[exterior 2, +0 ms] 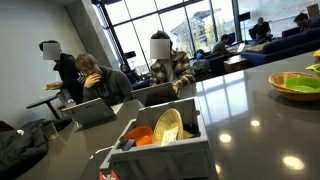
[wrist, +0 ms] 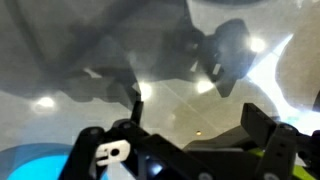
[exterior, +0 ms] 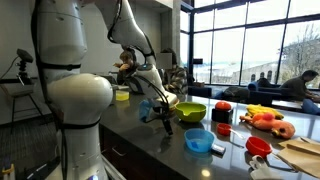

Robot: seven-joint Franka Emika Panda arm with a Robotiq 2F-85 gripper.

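Note:
In an exterior view my gripper point(exterior: 158, 108) hangs low over the dark glossy countertop point(exterior: 140, 128), just beside a green bowl point(exterior: 191, 112). In the wrist view the gripper point(wrist: 198, 118) is open with only bare reflective counter between its fingers. A blue bowl point(wrist: 28, 166) shows at the lower left of that view, and the green bowl's edge point(wrist: 304, 150) shows behind the right finger point(wrist: 262, 126). The blue bowl point(exterior: 199, 142) sits nearer the counter's front. The gripper touches nothing. It does not appear where the green bowl point(exterior 2: 297, 83) shows at the right edge.
Red bowls point(exterior: 222, 107) point(exterior: 258, 146), toy fruit point(exterior: 266, 121) and a cutting board point(exterior: 302, 149) lie further along the counter. A yellow-green bowl point(exterior: 122, 94) stands behind the arm. A grey crate point(exterior 2: 165, 150) holds an orange bowl and a basket. People sit at tables beyond.

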